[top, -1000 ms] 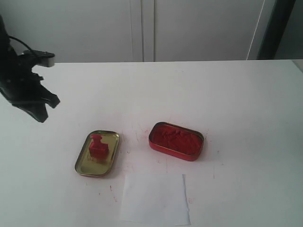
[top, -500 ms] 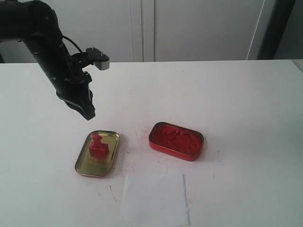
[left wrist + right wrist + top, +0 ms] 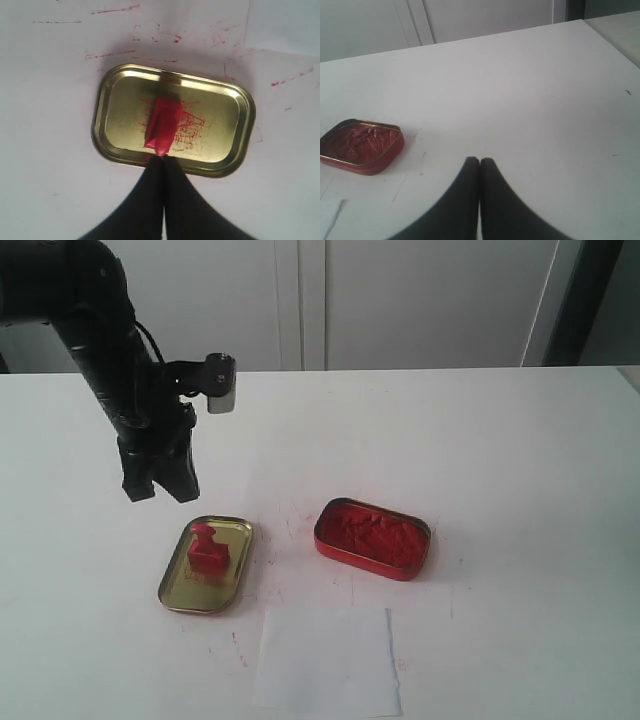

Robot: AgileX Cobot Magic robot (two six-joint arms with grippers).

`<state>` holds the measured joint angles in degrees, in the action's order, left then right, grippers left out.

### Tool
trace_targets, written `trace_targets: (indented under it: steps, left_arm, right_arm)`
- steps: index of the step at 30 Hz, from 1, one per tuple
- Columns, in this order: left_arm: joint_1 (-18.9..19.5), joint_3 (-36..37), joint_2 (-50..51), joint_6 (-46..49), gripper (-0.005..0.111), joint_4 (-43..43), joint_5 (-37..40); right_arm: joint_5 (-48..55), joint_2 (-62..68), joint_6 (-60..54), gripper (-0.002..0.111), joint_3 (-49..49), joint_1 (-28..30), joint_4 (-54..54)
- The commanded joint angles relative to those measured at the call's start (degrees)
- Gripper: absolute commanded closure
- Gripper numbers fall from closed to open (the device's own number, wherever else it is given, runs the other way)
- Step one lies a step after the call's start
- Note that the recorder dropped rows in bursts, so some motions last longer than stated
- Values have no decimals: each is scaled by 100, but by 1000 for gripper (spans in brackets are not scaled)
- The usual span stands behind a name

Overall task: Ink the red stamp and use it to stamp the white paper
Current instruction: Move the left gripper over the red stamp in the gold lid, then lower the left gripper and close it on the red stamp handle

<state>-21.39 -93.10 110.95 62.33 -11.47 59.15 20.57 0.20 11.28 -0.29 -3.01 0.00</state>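
The red stamp stands upright inside the gold lid, left of the table's middle. My left gripper hangs shut and empty just behind the lid, pointing down. In the left wrist view its tips meet over the lid's rim, close to the stamp but apart from it. The white paper lies flat at the front edge. My right gripper is shut and empty over bare table; it does not show in the exterior view.
An open red tin of ink paste sits right of the lid, also seen in the right wrist view. Red smears mark the table around the lid and the paper. White cabinet doors stand behind the table.
My left arm has swung in from the far left edge and now hangs over the spot just behind the gold lid, jaws still shut. The stamp, tin and paper have not moved.
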Motion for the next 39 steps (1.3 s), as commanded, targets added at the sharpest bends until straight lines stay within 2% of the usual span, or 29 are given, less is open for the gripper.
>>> trace_targets:
  steps: [1, 5, 10, 11, 14, 17, 39]
  left_arm:
    - [-310, -26, 136, 642, 107, 263, 151]
    - [-529, -26, 321, 956, 107, 497, 90]
    - [-597, -26, 335, 1268, 106, 618, -75]
    - [-618, -26, 335, 1252, 103, 712, -82]
    - [-618, -26, 335, 1092, 81, 950, -87]
    - [-618, -26, 347, 1092, 72, 869, -101]
    - [-618, 132, 860, 922, 71, 761, -523]
  right_arm:
    - [-49, -20, 1, 108, 29, 14, 0]
    - [-49, -20, 1, 108, 29, 14, 0]
    - [-49, -20, 1, 108, 29, 14, 0]
    - [-49, -20, 1, 108, 29, 14, 0]
    - [-49, -20, 1, 108, 29, 14, 0]
    - [-49, -20, 1, 108, 29, 14, 0]
    - [-49, -20, 1, 108, 29, 14, 0]
